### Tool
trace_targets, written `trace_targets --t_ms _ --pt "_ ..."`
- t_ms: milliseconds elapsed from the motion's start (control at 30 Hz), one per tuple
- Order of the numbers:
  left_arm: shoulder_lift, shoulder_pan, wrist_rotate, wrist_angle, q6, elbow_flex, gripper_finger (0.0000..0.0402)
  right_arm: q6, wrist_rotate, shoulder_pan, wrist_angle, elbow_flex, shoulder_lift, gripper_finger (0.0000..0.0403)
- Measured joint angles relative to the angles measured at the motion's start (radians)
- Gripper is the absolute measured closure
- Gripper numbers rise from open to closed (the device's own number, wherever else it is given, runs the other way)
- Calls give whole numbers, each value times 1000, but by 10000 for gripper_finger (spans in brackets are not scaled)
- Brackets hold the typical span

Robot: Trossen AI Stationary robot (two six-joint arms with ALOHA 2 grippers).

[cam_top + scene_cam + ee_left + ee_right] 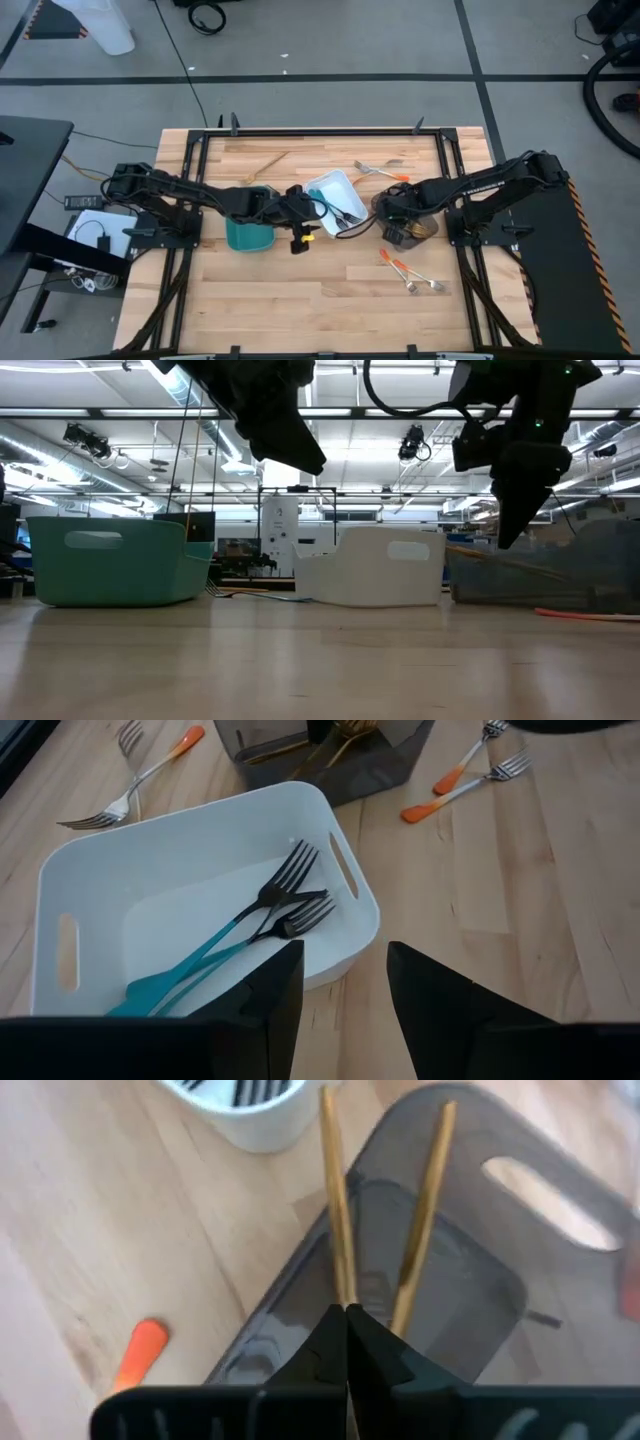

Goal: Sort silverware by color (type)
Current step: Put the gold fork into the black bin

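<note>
Fingers of the right gripper (346,1342) are pressed fully together on a thin gold utensil (335,1200), over the grey-brown tray (408,226), where a second gold piece (425,1210) leans. The right arm reaches in from the table's right side. The left gripper (340,990) hangs with its fingers apart and empty beside the white tray (90,900), which holds blue-handled forks (240,935). Orange-handled forks (465,782) lie on the wooden table (320,300); a teal tray (248,236) sits under the left arm.

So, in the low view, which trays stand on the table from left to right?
Teal plastic tray → white plastic tray → smoky grey see-through tray, with the right gripper hanging in front of it.
</note>
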Motion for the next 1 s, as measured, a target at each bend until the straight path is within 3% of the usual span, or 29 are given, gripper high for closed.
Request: trace_targets --t_ms 100,467,1000 --pt "0 -5 1 -3 1 0 247 -42 -20 3 6 1 0 387" --pt "0 -4 0 -3 2 0 247 -275 65 30 100 -70 0 316" --pt "0 -4 0 -3 1 0 247 -261 55 27 238 -179 -1 308"
